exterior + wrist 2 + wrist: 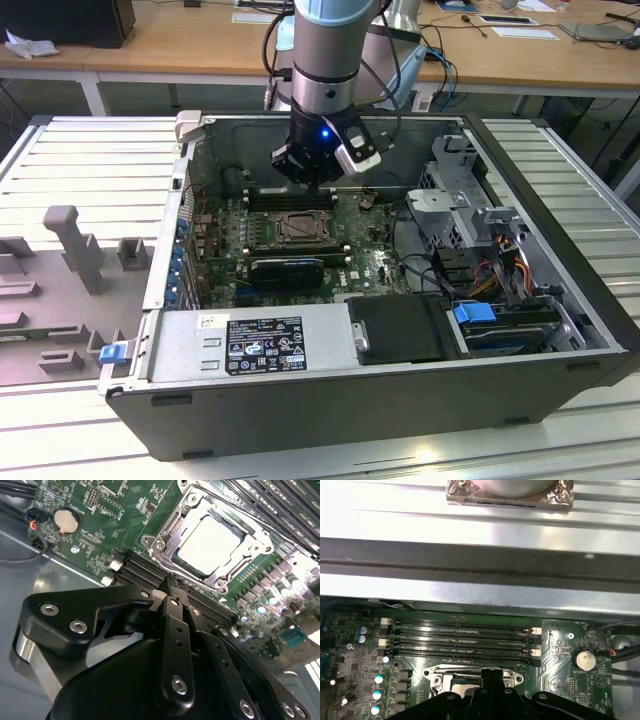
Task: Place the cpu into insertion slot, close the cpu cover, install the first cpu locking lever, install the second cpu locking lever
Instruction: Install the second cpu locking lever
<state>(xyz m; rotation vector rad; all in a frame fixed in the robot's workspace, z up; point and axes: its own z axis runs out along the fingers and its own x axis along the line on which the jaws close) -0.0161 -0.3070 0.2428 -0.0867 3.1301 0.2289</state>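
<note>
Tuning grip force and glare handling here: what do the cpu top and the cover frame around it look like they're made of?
The cpu top looks like matte, pale silvery metal: a flat, even sheen with soft glare. The cpu cover looks like thin stamped steel with a brighter, shinier finish: sharp highlights on its bent edges and screw points. Both judged by look alone.

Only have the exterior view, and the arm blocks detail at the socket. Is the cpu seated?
Observer: Yes. In the second wrist view the cpu lies flat in the insertion slot, pale top up.
Operator: Cover position?
Observer: The cpu cover lies down around the chip, which shows through its window. I cannot tell whether the levers are latched.
Operator: Gripper holding anything?
Observer: No. The gripper has its fingers together with nothing between them, off to one side of the socket near the long black slots.
</note>
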